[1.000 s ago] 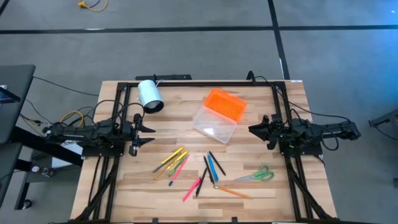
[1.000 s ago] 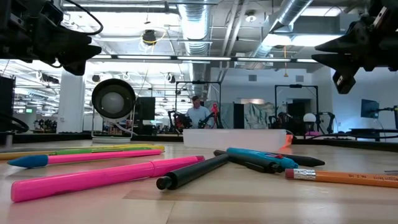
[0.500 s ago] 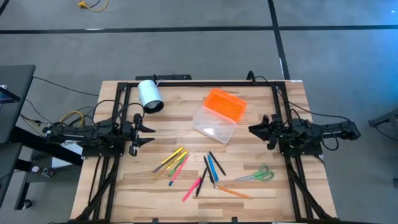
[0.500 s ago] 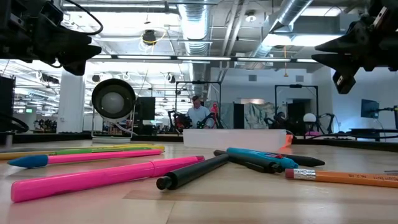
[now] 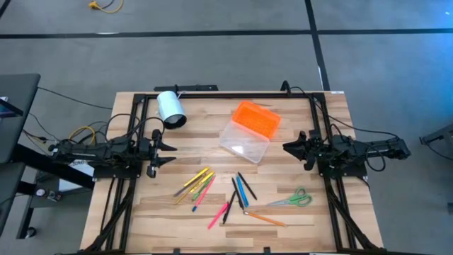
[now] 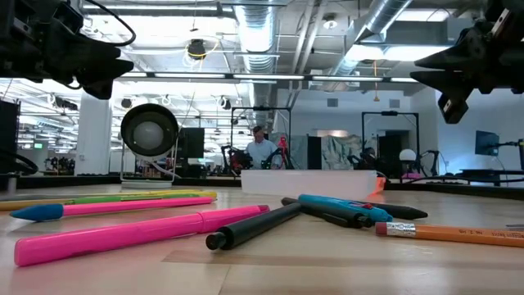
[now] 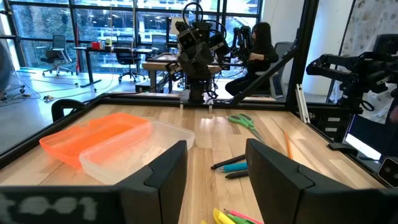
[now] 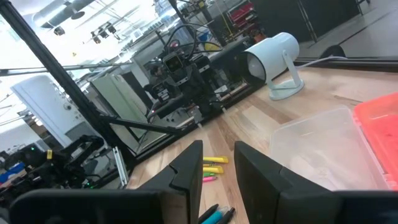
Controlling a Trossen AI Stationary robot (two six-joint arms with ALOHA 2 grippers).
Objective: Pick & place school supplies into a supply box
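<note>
The right gripper has two dark fingers with a gap between them, and nothing sits in that gap. They hang above the light wooden table. The clear plastic box with an orange lid lies open on the wood. Beyond the box stands a white cylinder on a small round foot. Yellow pens lie near the box, next to a pink one, and blue and black pens lie close by. Across the table from the box waits the other dark arm.
</note>
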